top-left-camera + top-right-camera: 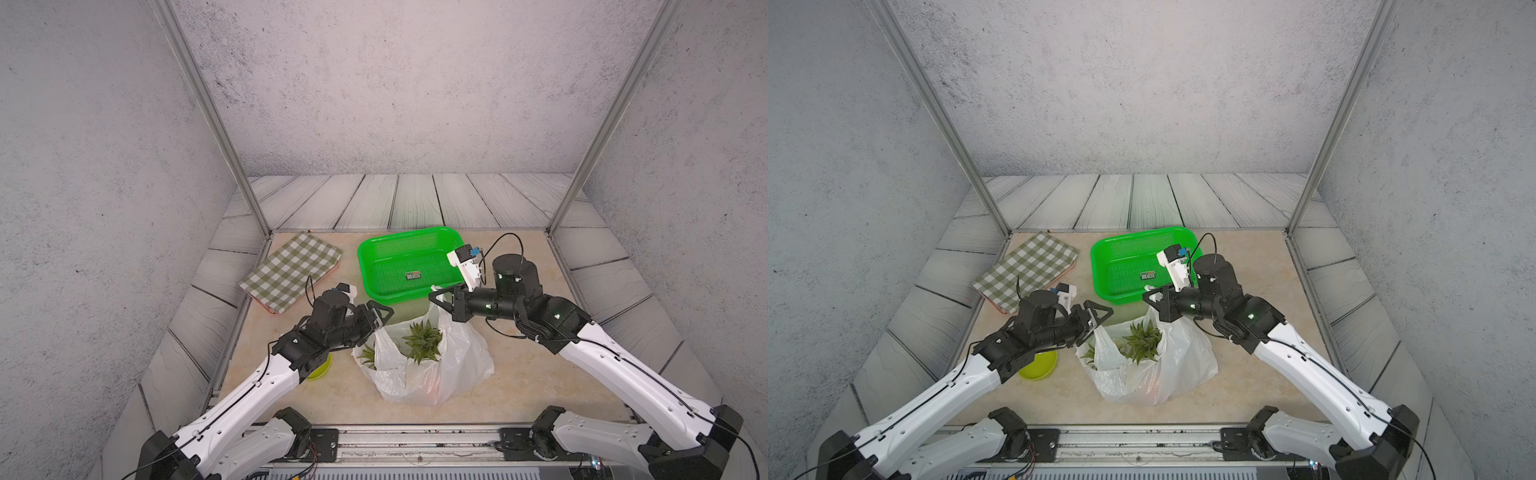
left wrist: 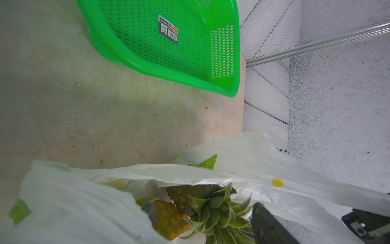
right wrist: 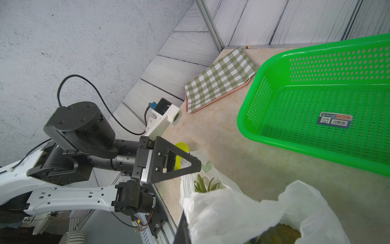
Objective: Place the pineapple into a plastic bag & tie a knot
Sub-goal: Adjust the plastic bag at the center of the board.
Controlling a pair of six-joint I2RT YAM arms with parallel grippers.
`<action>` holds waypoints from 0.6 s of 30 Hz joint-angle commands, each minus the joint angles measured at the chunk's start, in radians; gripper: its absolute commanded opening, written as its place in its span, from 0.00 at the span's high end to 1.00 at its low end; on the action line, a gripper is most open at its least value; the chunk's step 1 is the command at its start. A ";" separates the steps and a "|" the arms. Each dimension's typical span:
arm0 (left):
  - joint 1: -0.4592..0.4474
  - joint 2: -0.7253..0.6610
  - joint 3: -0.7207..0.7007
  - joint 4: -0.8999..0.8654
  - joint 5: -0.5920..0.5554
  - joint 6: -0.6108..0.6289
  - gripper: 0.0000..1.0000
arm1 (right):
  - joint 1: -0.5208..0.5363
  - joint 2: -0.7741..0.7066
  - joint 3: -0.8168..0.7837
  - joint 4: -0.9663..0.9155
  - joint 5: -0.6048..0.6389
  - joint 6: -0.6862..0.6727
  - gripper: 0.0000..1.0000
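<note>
The plastic bag [image 1: 436, 370] stands in the middle of the table with its mouth open upward. The pineapple [image 2: 168, 219] lies inside it, and its green crown [image 1: 422, 340] pokes out of the opening. My right gripper [image 1: 435, 297] is above the bag's far right side, shut on a bunched white handle strip that it holds up. My left gripper [image 1: 388, 312] hovers at the bag's left handle. Its jaws stand wide apart, with one dark finger [image 2: 266, 226] beside the crown and the other hidden behind bag film. No knot is in view.
A green perforated basket [image 1: 386, 296] sits just behind the bag, close to both grippers. A green-checked cloth [image 1: 291, 270] over a pink board lies at the back left. A yellow-green dish [image 1: 1038, 365] sits under my left forearm. Metal posts mark the back corners.
</note>
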 commanded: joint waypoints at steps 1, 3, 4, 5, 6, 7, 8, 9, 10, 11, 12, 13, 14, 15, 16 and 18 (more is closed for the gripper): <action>0.011 -0.042 -0.013 0.003 -0.009 0.006 0.37 | -0.003 -0.022 -0.005 0.015 0.008 -0.015 1.00; 0.017 -0.042 -0.013 0.030 -0.024 0.016 0.49 | -0.004 -0.025 -0.009 0.018 0.010 -0.014 1.00; 0.021 -0.035 -0.007 0.046 -0.027 0.029 0.56 | -0.006 -0.027 -0.009 0.020 0.013 -0.013 1.00; 0.029 -0.026 0.004 0.061 -0.020 0.041 0.65 | -0.005 -0.030 -0.006 0.019 0.016 -0.011 1.00; 0.037 -0.017 0.018 0.078 -0.006 0.058 0.71 | -0.005 -0.033 0.000 0.012 0.021 -0.013 1.00; 0.045 -0.009 0.041 0.087 0.007 0.082 0.79 | -0.006 -0.037 0.011 0.002 0.027 -0.016 1.00; 0.049 -0.002 0.078 0.077 0.018 0.110 0.87 | -0.008 -0.042 0.025 -0.016 0.036 -0.020 1.00; 0.053 0.000 0.111 0.066 0.024 0.138 0.92 | -0.011 -0.048 0.039 -0.032 0.043 -0.026 1.00; 0.054 -0.001 0.158 0.042 0.028 0.171 0.97 | -0.016 -0.055 0.057 -0.054 0.052 -0.032 1.00; 0.055 -0.004 0.203 0.013 0.025 0.204 1.00 | -0.026 -0.062 0.078 -0.075 0.062 -0.039 1.00; 0.055 -0.010 0.240 -0.010 0.020 0.232 1.00 | -0.035 -0.068 0.098 -0.096 0.066 -0.045 1.00; 0.055 -0.019 0.283 -0.038 0.013 0.263 1.00 | -0.046 -0.075 0.122 -0.115 0.072 -0.051 1.00; 0.056 -0.025 0.327 -0.072 0.004 0.292 1.00 | -0.057 -0.082 0.147 -0.138 0.083 -0.057 1.00; 0.056 -0.031 0.373 -0.097 0.000 0.320 1.00 | -0.066 -0.087 0.177 -0.161 0.095 -0.061 1.00; 0.056 -0.036 0.421 -0.126 -0.003 0.349 1.00 | -0.078 -0.088 0.213 -0.187 0.107 -0.066 1.00; 0.056 -0.041 0.522 -0.185 -0.011 0.410 1.00 | -0.096 -0.086 0.287 -0.240 0.143 -0.075 1.00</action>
